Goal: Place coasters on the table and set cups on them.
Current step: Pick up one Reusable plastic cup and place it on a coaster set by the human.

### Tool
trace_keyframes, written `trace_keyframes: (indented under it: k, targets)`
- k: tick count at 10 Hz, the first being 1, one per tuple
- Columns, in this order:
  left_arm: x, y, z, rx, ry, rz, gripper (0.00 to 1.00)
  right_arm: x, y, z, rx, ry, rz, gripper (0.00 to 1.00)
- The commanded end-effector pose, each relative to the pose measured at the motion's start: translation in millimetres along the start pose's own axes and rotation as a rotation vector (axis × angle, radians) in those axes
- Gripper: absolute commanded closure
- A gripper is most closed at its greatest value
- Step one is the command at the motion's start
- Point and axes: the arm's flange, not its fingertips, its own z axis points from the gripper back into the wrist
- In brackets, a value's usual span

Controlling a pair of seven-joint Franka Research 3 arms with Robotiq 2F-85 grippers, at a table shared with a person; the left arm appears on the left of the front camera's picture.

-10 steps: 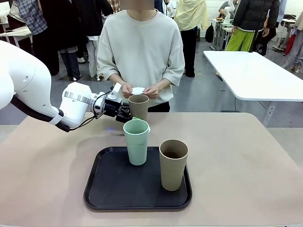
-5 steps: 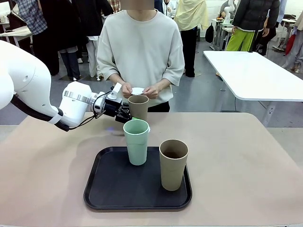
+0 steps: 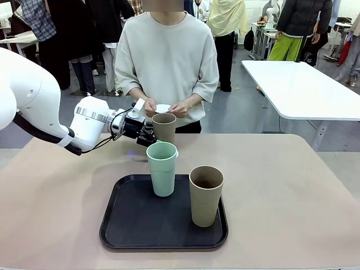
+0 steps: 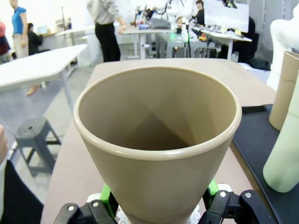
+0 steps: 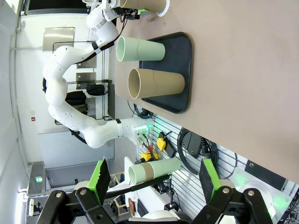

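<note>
So, well short of the black tray [image 3: 121, 225], the right gripper [image 5: 154, 172] hangs spread and empty. On the tray stand a brown cup [image 3: 206, 197] and the mint cup [image 3: 162, 169], neither yet set out. Just beyond the tray, the left gripper [image 3: 147, 133] pinches the second brown cup [image 3: 164, 128], apparently seated on a coaster [image 5: 162, 10] on the table [image 3: 292, 185]. Farther off, the person's hands [image 3: 181, 108] hold white coasters [image 3: 163, 107]. Roughly one of three placements looks done.

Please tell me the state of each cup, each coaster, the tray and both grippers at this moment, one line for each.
far brown cup: upright, empty, gripped, standing on a coaster.
coaster: flat on the table, under that cup.
green cup: upright on the tray.
near brown cup: upright, empty, on the tray.
left gripper: shut on the far brown cup.
right gripper: open, holding nothing.
spare coaster: held in the person's hands, off the table.
</note>
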Motion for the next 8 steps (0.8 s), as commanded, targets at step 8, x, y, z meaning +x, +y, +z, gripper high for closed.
trace_keyframes:
  k: [8]
  targets:
    - [-10.8, -4.2, -3.3, -0.024, 0.087, -0.026, 0.0, 0.4, -0.5, 0.1, 0.013, 0.001, 0.002, 0.0]
